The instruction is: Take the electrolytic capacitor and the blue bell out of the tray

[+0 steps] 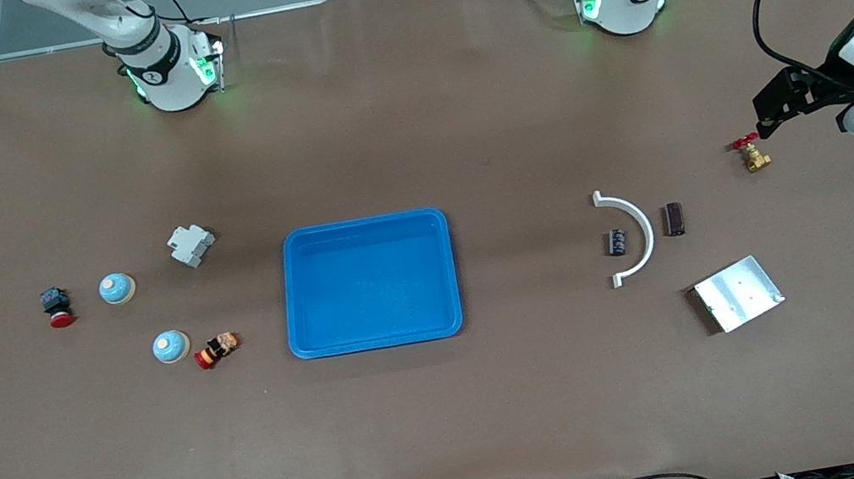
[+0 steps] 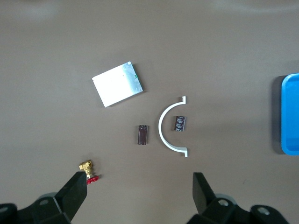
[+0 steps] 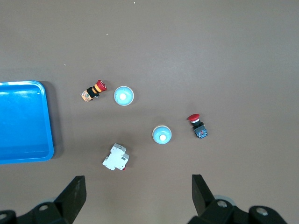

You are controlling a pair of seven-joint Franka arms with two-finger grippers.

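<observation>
On the table, capacitor lies below open left hand.

Left gripper, right gripper: fingers spread, raised.

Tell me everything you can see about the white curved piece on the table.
The white curved piece is a thin half-ring that looks like plastic, with a short tab turned outward at each end. It lies flat on the brown table toward the left arm's end, apart from the blue tray. Its hollow side faces the tray and partly wraps a small dark capacitor without touching it. A second dark capacitor lies just outside its arc. Nothing grips it.
</observation>
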